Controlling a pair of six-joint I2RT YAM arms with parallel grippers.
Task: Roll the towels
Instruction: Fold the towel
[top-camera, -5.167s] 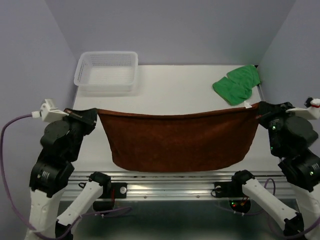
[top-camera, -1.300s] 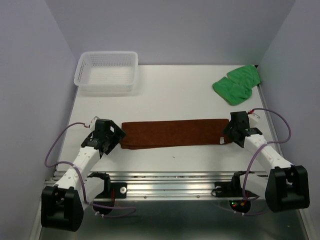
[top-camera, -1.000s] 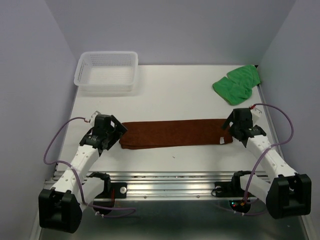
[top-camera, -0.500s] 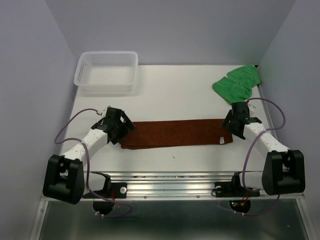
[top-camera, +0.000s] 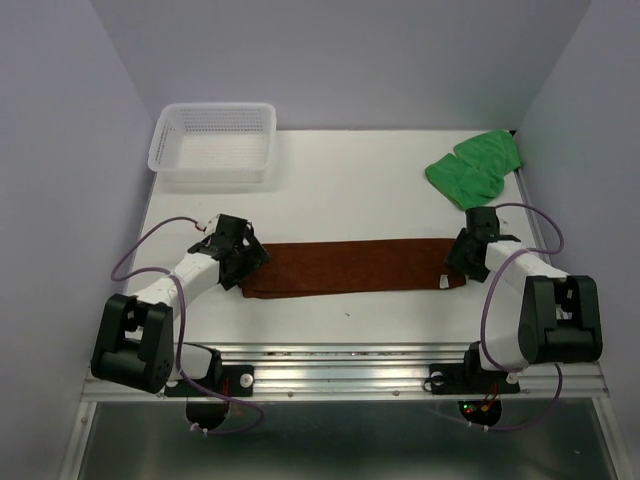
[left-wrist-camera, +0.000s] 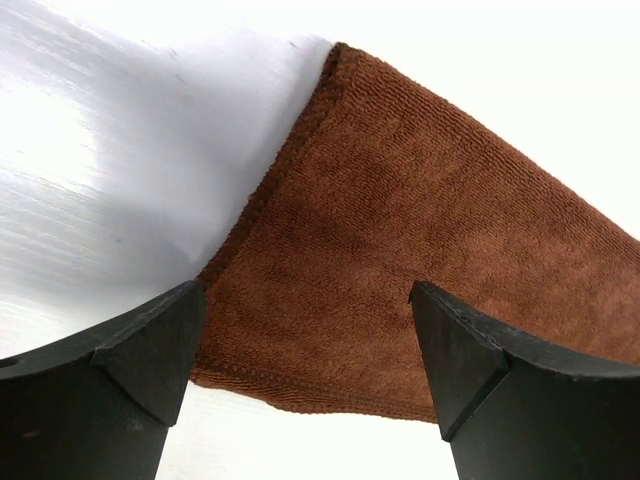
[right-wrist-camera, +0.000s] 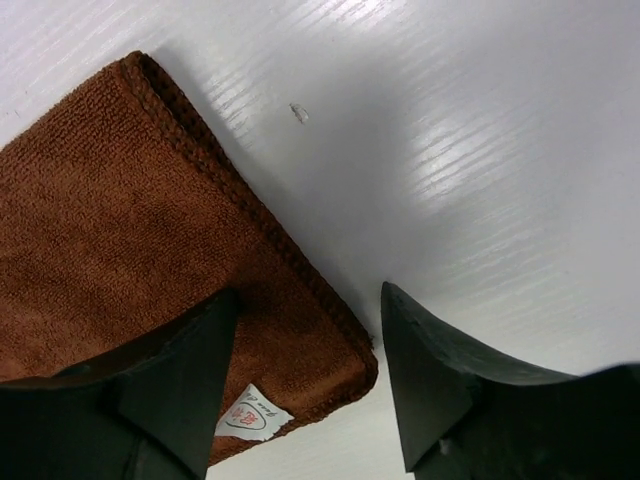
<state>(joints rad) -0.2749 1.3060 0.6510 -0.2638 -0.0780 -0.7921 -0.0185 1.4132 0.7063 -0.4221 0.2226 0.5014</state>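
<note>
A brown towel (top-camera: 350, 265) lies folded into a long flat strip across the table's near half. My left gripper (top-camera: 241, 264) hovers low over its left end, jaws wide open. In the left wrist view, the left gripper (left-wrist-camera: 303, 300) straddles the towel's (left-wrist-camera: 420, 220) corner, touching nothing. My right gripper (top-camera: 462, 262) sits at the right end. In the right wrist view, the right gripper (right-wrist-camera: 310, 298) is open and narrower, with the towel's (right-wrist-camera: 120, 230) end edge and its white label (right-wrist-camera: 250, 415) between the fingers. A green towel (top-camera: 473, 168) lies crumpled at the back right.
A white mesh basket (top-camera: 213, 142) stands at the back left corner of the white table (top-camera: 350, 190). The metal rail (top-camera: 340, 375) with the arm bases runs along the near edge. Purple walls close in both sides.
The brown towel, earlier held up stretched between both grippers, now lies folded on the table and is let go. Both grippers have turned in toward its ends; the right jaws have opened.
</note>
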